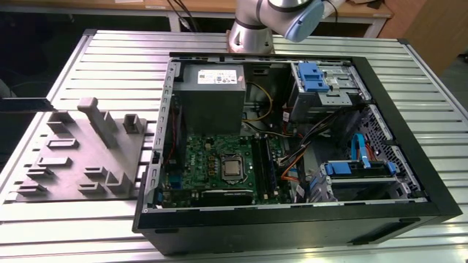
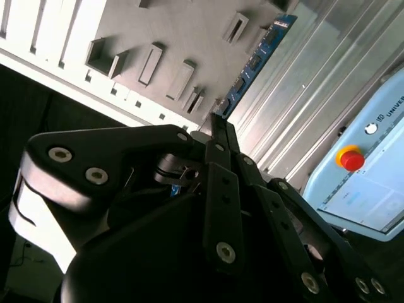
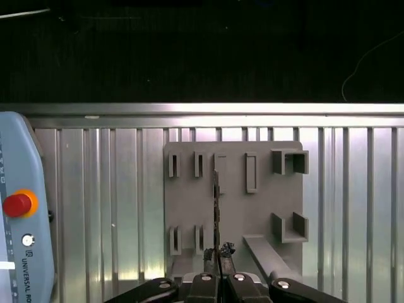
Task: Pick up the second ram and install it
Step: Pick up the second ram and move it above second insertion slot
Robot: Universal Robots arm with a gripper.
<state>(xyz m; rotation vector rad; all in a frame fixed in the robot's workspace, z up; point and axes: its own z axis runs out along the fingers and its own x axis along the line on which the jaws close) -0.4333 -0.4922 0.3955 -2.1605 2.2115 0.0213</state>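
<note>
table (image 1: 109, 49): slatted metal top. You find it carrying everything listed below.
computer case (image 1: 292, 230): black tower on its side, lid off, taking up the centre and right of the exterior view.
arm (image 1: 252, 30): its base stands at the top centre of the exterior view, just behind the case.
fixture plate (image 1: 80, 153) (image 3: 252, 208) (image 2: 189, 31): grey, with raised brackets and slots. It lies at the exterior view's left, just beside the case.
motherboard (image 1: 201, 159): green, in the lower centre of the case, with a square silver processor (image 1: 232, 167) on it.
pendant (image 3: 19, 240) (image 2: 366, 177): pale blue with a red button (image 3: 17, 204) (image 2: 350, 158). In both wrist views it lies on the slats near the plate.
gripper (image 3: 218, 252) (image 2: 218, 123): you see the fingers pressed together on one end of the second ram.
second ram (image 3: 216, 202) (image 2: 255, 60): pinched in the gripper and reaching out past the fingertips. It shows edge-on across the fixture plate in the first wrist view. In the second wrist view it is a blue board with a row of dark chips.
</note>
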